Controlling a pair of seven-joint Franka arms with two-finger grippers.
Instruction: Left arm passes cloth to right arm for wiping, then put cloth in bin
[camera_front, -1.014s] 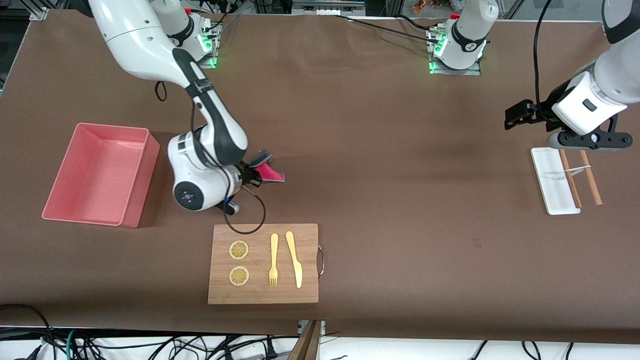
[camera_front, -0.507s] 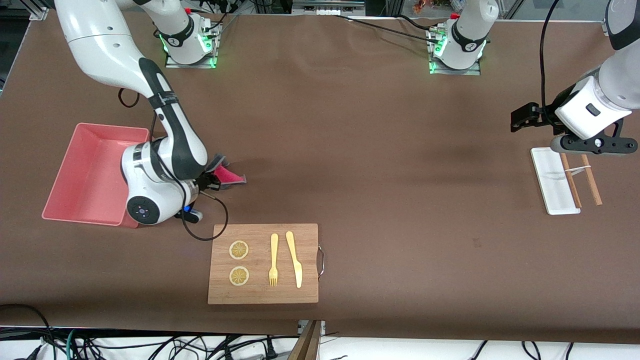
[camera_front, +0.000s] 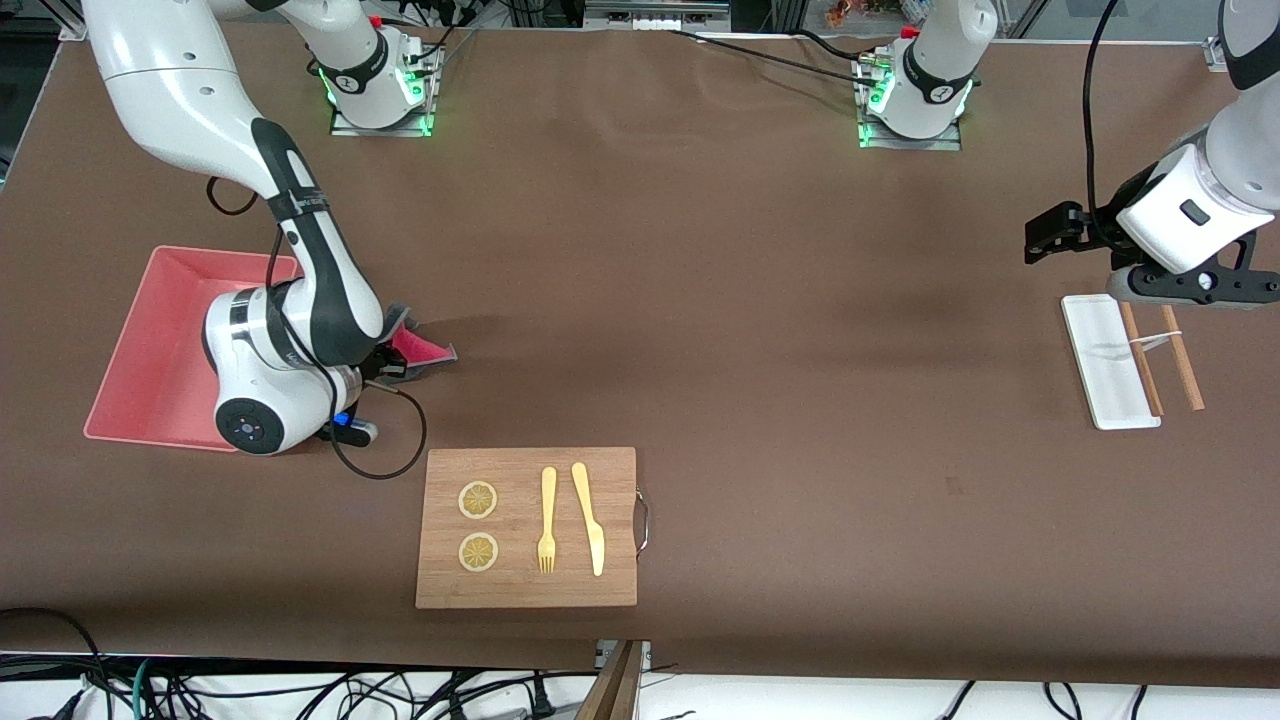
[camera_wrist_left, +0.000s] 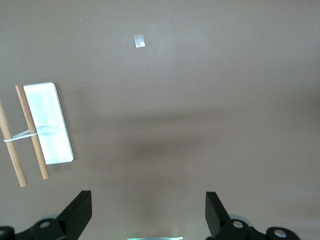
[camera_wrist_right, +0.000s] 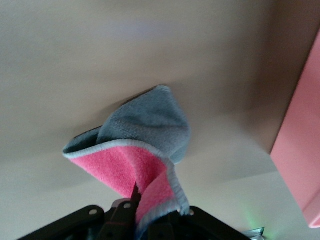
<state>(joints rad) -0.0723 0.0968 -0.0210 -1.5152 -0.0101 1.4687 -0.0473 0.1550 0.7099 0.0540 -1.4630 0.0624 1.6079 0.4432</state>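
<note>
Your inventory, operator, item by item:

- Right hand (camera_front: 385, 362): clenched on the cloth (camera_front: 420, 345), low over the bench (camera_front: 760, 300) just beside the bin's wall toward the left arm's end. In the right wrist view the hand (camera_wrist_right: 142, 220) pinches one edge of the cloth (camera_wrist_right: 145, 140), which folds with its grey face outward and its pink face inward.
- Bin (camera_front: 140, 350): salmon-pink tub at the right arm's end of the bench; the right arm's wrist overlaps its near corner in the front view (a strip of its wall (camera_wrist_right: 300, 145) shows in the right wrist view).
- Left hand (camera_front: 1045, 232): released, holding nothing, up in the air above the bench near the white board (camera_front: 1100, 360); this arm waits. Its fingers (camera_wrist_left: 77, 212) stand wide apart in the left wrist view.
- White board with a pair of wooden legs joined by a white strap, at the left arm's end.
- Wooden cutting board (camera_front: 620, 520): nearest the front camera, carrying two lemon slices (camera_front: 478, 500), a fork (camera_front: 547, 520) and a knife (camera_front: 590, 518).
</note>
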